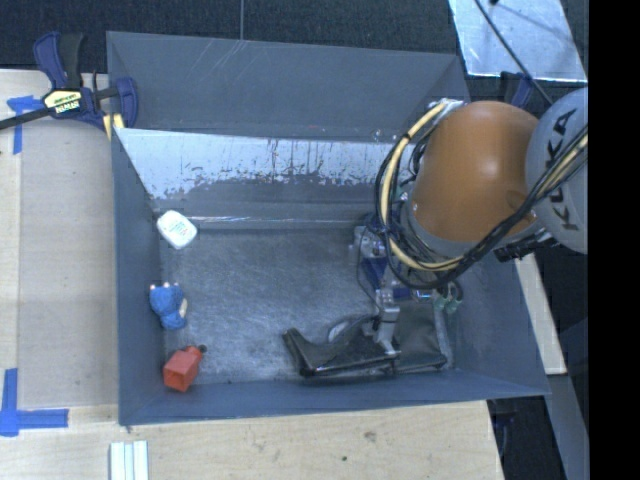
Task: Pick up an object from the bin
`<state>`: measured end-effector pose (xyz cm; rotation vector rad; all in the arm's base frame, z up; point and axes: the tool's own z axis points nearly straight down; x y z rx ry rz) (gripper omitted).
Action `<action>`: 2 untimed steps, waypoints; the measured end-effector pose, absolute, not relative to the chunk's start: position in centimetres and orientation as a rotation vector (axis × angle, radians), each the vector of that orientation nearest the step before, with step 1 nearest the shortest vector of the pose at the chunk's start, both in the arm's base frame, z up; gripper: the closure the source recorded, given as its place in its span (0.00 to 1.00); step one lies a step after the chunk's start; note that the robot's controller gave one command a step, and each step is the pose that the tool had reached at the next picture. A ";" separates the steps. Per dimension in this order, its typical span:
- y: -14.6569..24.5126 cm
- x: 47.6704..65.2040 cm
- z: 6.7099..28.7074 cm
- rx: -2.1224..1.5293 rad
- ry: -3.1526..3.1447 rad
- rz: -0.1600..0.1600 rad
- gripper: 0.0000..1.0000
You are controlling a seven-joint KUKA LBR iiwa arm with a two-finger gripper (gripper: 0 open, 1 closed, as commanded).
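Observation:
A long, flat black thing (pixel 335 359) lies along the bin's near wall, right of the middle. My gripper (pixel 386 315) hangs right over its right half, low and close to it. Whether it touches the black thing cannot be told from this angle. Nothing shows as lifted off the floor.
Three small things lie along the bin's left side: a white rounded block (pixel 177 229) at the back, a blue figure (pixel 168 305) in the middle and a red block (pixel 182 369) at the near left corner. The arm's orange cover and cables hang over the right side of the bin.

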<state>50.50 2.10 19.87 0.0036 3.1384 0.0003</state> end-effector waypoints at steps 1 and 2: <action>-0.8 49.1 7.4 -0.795 3.022 -0.005 0.00; -0.9 49.0 7.3 -0.793 3.026 -0.005 1.00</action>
